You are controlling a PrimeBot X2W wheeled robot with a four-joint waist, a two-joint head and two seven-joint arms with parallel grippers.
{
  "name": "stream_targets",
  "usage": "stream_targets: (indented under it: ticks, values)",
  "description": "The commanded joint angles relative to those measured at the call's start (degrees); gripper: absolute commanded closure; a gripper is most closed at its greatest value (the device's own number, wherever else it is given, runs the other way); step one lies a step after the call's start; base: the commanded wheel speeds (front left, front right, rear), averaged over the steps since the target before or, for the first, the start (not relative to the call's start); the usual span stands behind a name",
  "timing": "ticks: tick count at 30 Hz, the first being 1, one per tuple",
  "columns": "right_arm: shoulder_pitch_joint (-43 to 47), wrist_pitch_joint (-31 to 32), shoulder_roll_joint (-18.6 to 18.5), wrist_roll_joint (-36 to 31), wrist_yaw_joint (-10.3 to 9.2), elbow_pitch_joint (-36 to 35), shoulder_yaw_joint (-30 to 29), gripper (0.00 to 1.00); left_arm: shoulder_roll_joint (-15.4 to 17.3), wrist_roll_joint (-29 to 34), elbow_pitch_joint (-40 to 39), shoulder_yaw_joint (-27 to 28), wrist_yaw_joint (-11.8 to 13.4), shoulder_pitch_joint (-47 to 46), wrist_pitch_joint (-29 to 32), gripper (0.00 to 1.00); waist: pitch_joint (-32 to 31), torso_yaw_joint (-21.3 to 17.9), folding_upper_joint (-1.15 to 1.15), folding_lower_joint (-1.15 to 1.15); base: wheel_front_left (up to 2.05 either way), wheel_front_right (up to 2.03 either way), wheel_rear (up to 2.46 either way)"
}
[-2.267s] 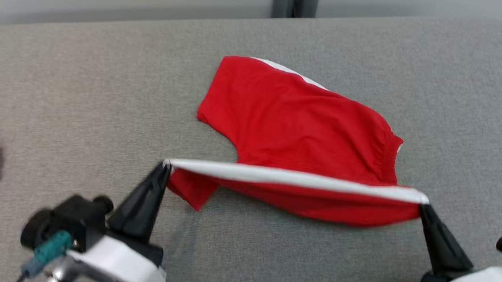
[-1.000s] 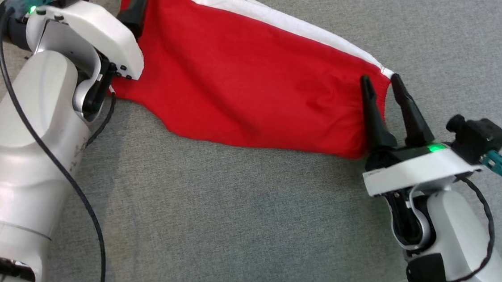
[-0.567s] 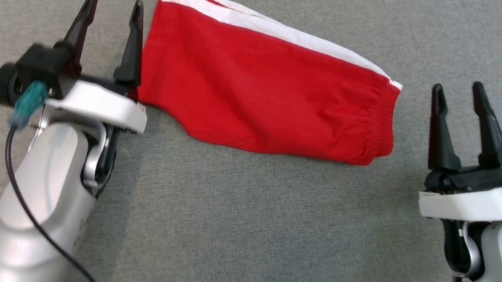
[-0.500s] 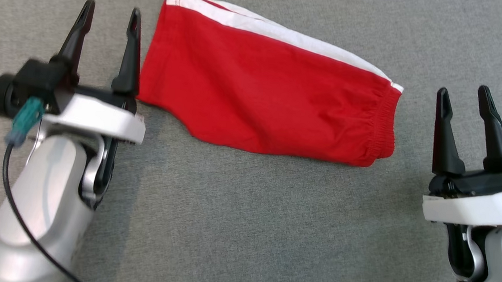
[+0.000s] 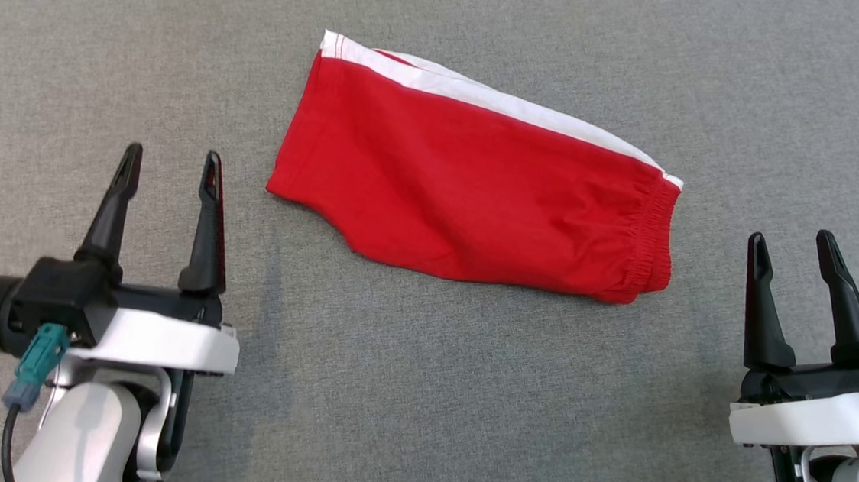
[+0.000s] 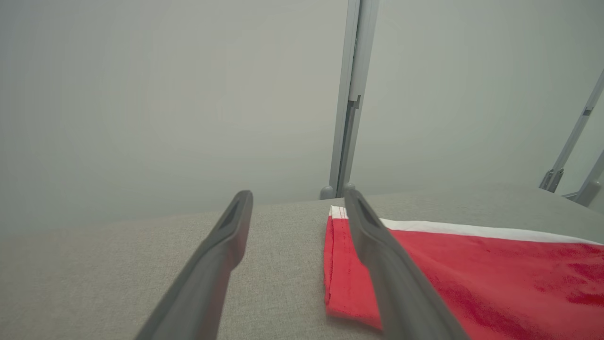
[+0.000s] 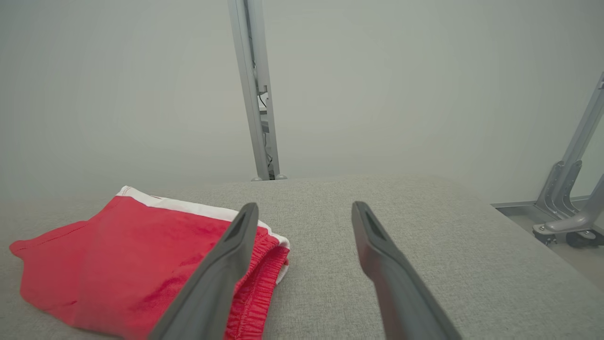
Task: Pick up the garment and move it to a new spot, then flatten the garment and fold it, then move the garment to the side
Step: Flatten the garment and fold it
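1. I see red garment (image 5: 479, 199) lying folded flat mid grey surface (image 5: 417, 393).
2. My left end effector (image 5: 172, 156) spread, empty, just left of it.
3. My right end effector (image 5: 791, 237) spread, empty, near waistband.

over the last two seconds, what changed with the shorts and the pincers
The left pincer and right pincer, earlier pinching the white-striped edge, folded it over, let go and drew back toward the robot. The red shorts now lie folded in half. They stayed on the grey cushion.
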Motion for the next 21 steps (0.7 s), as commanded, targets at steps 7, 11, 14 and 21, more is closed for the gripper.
stream_targets:
  ticks: [7, 11, 14, 21]
  values:
    - [1.5, 0.72, 0.45, -0.17, -0.02, -0.64, -0.81, 0.0, 0.61, -0.62, -2.18, -0.21, 1.08, 3.14, 1.68, 0.0, -1.23, 0.15, 0.0, 0.0, 0.0, 0.0, 0.0]
    - [1.5, 0.89, 0.62, -0.21, -0.02, -0.91, -0.86, 0.0, 0.82, -0.42, -2.44, -0.61, 1.15, 3.24, 2.19, 0.0, -1.32, 0.17, 0.0, 0.0, 0.0, 0.0, 0.0]
    - [1.45, 0.96, 0.69, 0.05, -0.02, -1.03, -0.8, 0.0, 0.85, -0.49, -2.45, -0.77, 1.06, 2.85, 2.37, 0.0, -1.29, 0.12, 0.0, 0.0, 0.0, 0.0, 0.0]
    - [0.23, 1.56, 0.74, 0.47, -0.02, -2.1, -0.49, 0.0, 1.26, -0.13, -0.94, -3.13, -2.76, -5.1, 4.04, 0.0, 0.59, -0.52, 0.0, 0.0, 0.0, 0.0, 0.0]
